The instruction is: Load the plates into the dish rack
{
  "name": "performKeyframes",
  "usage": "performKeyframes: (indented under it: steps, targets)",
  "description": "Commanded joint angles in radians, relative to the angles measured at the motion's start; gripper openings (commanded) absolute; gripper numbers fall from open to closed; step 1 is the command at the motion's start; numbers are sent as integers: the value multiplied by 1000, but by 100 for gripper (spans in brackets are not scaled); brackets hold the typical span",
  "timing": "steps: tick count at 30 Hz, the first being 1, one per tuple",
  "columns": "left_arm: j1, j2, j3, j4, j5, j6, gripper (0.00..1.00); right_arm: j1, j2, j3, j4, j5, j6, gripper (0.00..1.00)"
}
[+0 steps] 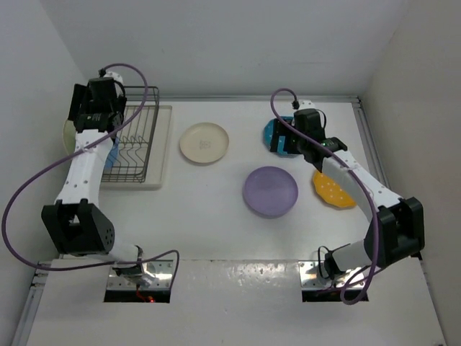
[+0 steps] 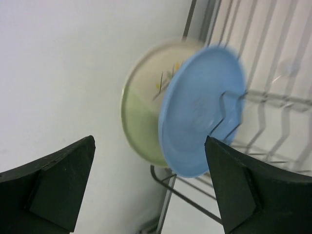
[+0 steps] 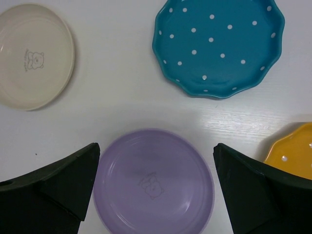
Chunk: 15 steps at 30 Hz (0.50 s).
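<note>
- Your right claw (image 3: 156, 151) is wide open, holding nothing, and hangs over the lavender plate (image 3: 156, 190) mid-desk. That looks like the next pick.
- The plate lies flat on the desk (image 1: 216, 238), so a straight-down pinch probably won't bite. Tilt the claw and take the rim, one finger under the lip and one on the inner face.
- Centre the claw on the rim before you close it. An off-centre grip will likely let the plate swing when you lift.
- The teal plate (image 3: 219, 46) sits near, toward the far edge, and the orange plate (image 3: 292, 151) near, toward the right edge. Approach from the near side so you clip neither.
- The dish rack (image 1: 140, 155) is in the far-left corner, well away from the right arm's base. Judge the reach first; you may need to pass the plate to the left arm.
- Your left claw (image 2: 148, 161) is also open and holds nothing, hanging just by the rack's left end.
- The rack holds two plates on edge, the cream-and-green plate (image 2: 139, 122) outermost and the light blue plate (image 2: 195, 107) overlapping it behind a prong.
- I can't tell whether the green one sits in a slot or only leans. Check it before you add more.
- The other prongs (image 2: 263, 122) in view carry nothing.
- The cream plate (image 1: 204, 143) lies flat toward the far edge, just right of the rack.
</note>
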Motion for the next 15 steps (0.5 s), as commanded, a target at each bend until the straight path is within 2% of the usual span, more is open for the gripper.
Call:
performKeyframes:
  steps: [1, 2, 4, 5, 9, 11, 12, 15]
  targets:
    - [-86, -110, 104, -32, 98, -45, 100, -22, 13, 42, 52, -52, -1, 100]
    - [-109, -93, 177, -69, 121, -58, 100, -35, 22, 40, 58, -58, 0, 100]
    - [-178, -53, 226, -170, 196, -69, 100, -52, 27, 37, 79, -83, 9, 100]
    - [-206, -53, 226, -195, 328, -69, 100, -68, 36, 37, 82, -89, 19, 100]
    - [-348, 34, 141, -263, 652, -109, 100, -84, 48, 42, 83, -115, 46, 100]
    - [-401, 97, 130, -263, 711, -187, 98, -91, 38, 34, 72, -111, 54, 100]
    - [-411, 175, 130, -245, 712, -266, 98, -91, 27, 23, 67, -94, 52, 100]
    - [-398, 290, 169, -217, 666, -357, 98, -96, 6, 3, 55, -74, 56, 100]
